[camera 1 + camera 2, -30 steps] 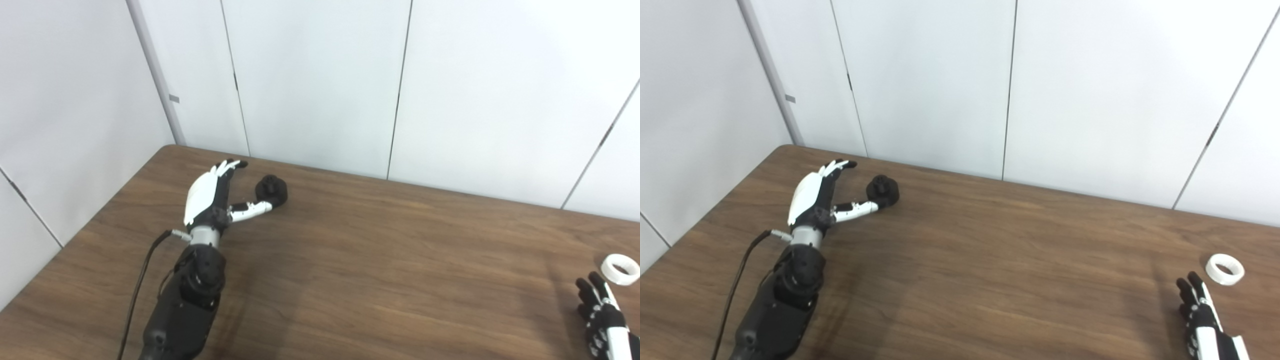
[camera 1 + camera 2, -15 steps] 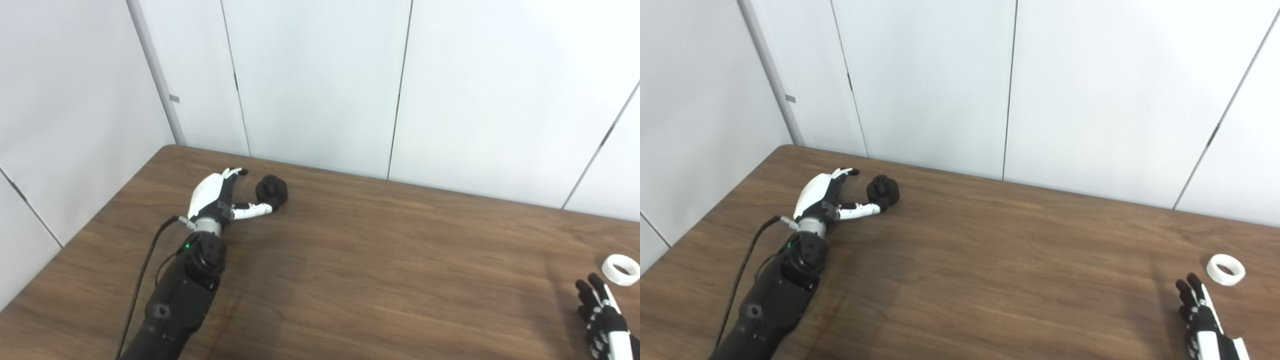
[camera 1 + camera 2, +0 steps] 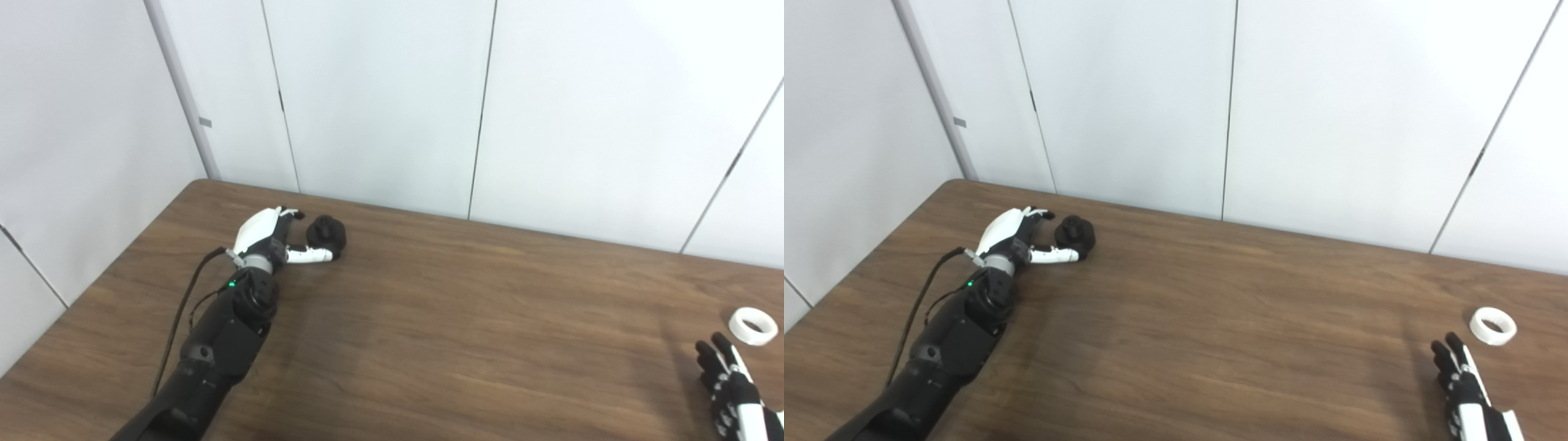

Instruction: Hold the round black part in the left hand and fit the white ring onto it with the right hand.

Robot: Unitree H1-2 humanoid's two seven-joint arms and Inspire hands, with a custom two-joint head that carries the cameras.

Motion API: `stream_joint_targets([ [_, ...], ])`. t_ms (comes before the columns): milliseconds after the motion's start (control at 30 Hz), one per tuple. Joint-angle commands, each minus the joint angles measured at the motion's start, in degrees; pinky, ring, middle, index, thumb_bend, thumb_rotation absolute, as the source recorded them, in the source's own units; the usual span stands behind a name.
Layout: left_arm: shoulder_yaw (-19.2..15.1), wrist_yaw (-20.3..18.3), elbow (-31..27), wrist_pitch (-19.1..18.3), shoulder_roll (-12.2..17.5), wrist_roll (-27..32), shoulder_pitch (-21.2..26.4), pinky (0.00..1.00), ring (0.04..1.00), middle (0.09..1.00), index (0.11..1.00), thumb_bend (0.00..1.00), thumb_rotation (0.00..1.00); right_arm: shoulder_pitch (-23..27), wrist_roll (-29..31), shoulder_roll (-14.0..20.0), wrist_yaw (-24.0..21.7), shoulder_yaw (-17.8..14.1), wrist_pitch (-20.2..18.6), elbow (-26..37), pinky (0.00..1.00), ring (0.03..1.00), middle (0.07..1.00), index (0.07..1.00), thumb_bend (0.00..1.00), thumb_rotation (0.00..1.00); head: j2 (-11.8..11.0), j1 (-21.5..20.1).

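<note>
Wood table (image 3: 429, 343); left hand (image 3: 269, 236) spread beside black part (image 3: 326, 231)

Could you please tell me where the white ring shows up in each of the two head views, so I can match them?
Left eye view: the white ring lies on the table at the far right edge, just beyond the right hand.
Right eye view: the ring sits a little further in from the right edge.
Shared landmark: the round black part by the left hand, far left.
</note>
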State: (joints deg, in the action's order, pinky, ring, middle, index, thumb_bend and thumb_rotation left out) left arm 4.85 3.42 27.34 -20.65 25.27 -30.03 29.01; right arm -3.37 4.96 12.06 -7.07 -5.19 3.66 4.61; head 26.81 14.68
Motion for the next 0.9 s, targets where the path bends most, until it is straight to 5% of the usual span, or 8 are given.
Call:
stream_joint_targets([
  [0,0.1,1.5,0.1,1.2,2.1,-1.0,3.6,1.0,1.0,0.992,0.873,1.0,0.46,-1.7,-0.6,-0.2,0.2,0.3,0.2,-0.1,1.0,0.973,0.946,0.963,0.67,1.0,0.0,0.0],
  [867,1.2,0.8,3.7,2.9,0.9,1.9,5.7,1.0,1.0,0.969,0.831,0.94,0.42,-2.6,-0.9,-0.5,0.5,-0.3,-1.0,1.1,1.0,0.965,0.944,0.963,0.68,1.0,0.8,-0.6],
])
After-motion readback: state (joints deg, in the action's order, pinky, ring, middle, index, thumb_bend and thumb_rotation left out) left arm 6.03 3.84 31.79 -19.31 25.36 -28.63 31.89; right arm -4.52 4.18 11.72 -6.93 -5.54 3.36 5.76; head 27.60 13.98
